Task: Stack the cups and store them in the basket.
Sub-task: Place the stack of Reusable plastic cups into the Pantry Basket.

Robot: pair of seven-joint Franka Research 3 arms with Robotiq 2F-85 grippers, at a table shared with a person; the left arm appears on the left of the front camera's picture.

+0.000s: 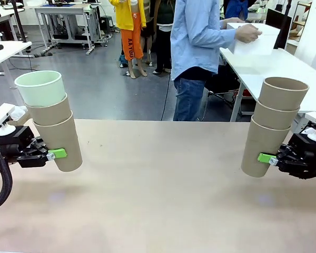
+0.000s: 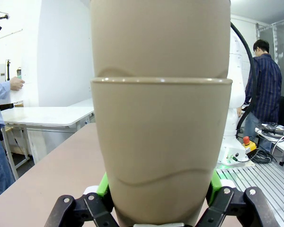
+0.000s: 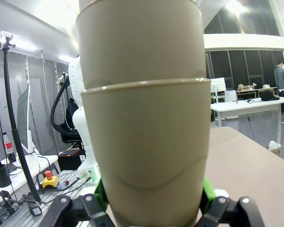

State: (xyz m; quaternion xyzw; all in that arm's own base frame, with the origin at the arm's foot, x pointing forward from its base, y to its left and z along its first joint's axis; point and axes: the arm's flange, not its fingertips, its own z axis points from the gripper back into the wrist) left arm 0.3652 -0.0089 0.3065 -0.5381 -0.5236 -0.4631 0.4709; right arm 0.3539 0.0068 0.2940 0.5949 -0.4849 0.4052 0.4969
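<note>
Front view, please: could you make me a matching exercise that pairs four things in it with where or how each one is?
Column one:
1. mint green cup
2. left tool
3. right tool
4. white box

Column two:
A. shut on the lowest of three stacked tan cups
B. on the far white table, under a person's hand
C. topmost of a stack, above two tan ones
D. shut on the lowest cup of a stack topped in green

Pairs: 1-C, 2-D, 3-A, 4-B.
</note>
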